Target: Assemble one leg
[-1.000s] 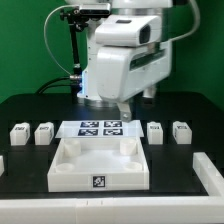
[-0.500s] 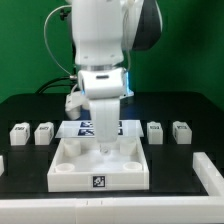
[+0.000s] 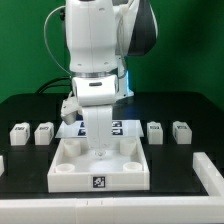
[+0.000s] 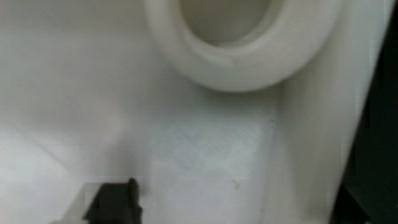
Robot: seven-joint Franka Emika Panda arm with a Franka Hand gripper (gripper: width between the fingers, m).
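My gripper (image 3: pixel 101 150) reaches down into the large white tray-like piece (image 3: pixel 70 172), near the middle of its back part. In the wrist view the tray's floor fills the picture, with one round corner socket (image 4: pixel 228 45) close by. The gripper (image 4: pixel 240 200) stands open with the tray's back wall between its dark fingertips (image 4: pixel 116 200); it holds nothing. Several legs, small white blocks with marker faces, stand on the black table: two at the exterior view's left (image 3: pixel 18 132) (image 3: pixel 43 132) and two at its right (image 3: pixel 155 131) (image 3: pixel 181 131). None of them is near the gripper.
The marker board (image 3: pixel 122 127) lies behind the tray, partly hidden by the arm. White parts show at the table's left edge (image 3: pixel 2 163) and right edge (image 3: pixel 212 172). Cables hang behind the arm.
The arm has swung from the back right over the tray and come down; since half a second ago it has shifted to the exterior view's left and come lower into the tray.
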